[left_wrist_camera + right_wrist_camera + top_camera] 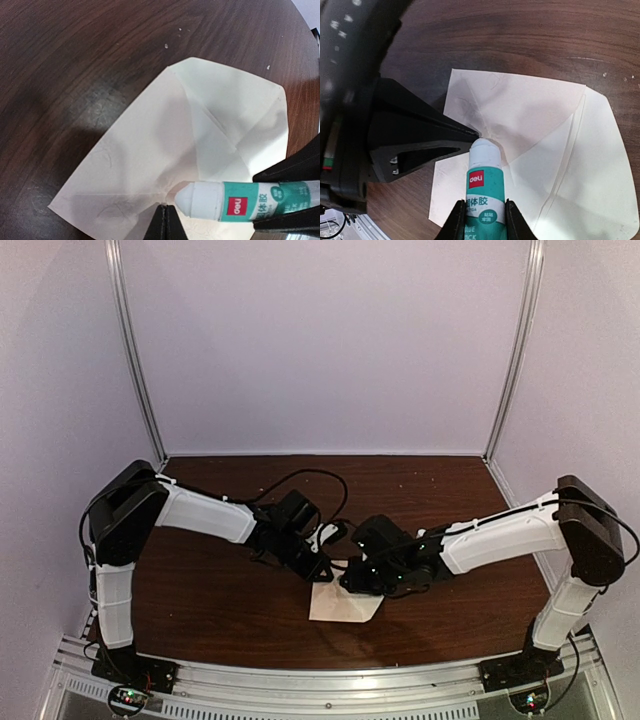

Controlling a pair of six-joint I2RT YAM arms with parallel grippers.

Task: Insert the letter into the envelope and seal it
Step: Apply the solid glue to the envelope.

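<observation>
One envelope [340, 605]: flat, flap [600, 165] open for glue.
Left gripper [164, 212]: jaws together, likely pinning envelope.
Right gripper [484, 212]: clamped on glue stick [483, 182], aimed at flap.

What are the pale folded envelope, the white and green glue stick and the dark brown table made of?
The pale cream envelope looks like thin matte paper: sharp creases, small wrinkles. The white and teal glue stick seems smooth plastic, slightly shiny, with a printed label. The dark brown table looks like wood or wood-look laminate: streaky grain, faint gloss.
</observation>
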